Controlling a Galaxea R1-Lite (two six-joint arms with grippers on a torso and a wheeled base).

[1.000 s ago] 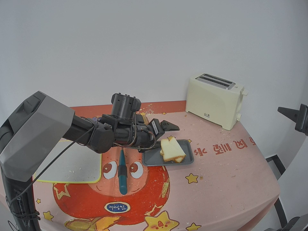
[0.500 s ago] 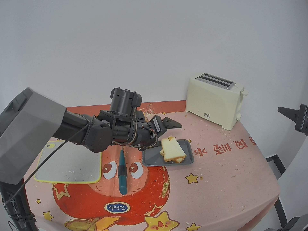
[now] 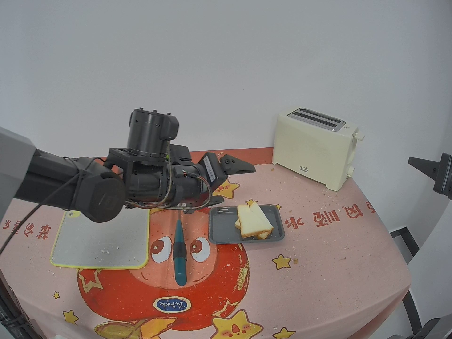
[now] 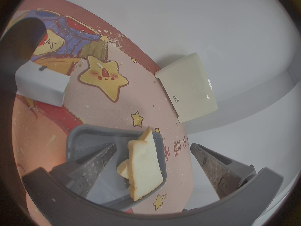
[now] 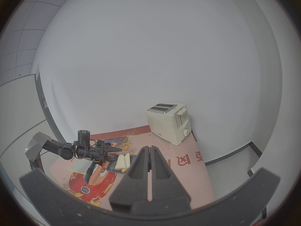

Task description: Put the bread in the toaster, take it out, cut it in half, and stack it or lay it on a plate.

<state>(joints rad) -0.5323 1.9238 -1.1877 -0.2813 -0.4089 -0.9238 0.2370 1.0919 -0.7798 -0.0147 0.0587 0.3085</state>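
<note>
- where is the bread?
- the bread lies on the grey plate, two pieces leaning on each other, in the middle of the bench.
- and your hands?
- my left hand is wide open and empty, up in the air near the plate. my right hand is closed, well off to the side.
- and the toaster?
- the toaster stands at the back. the knife lies beside the cutting board.
</note>
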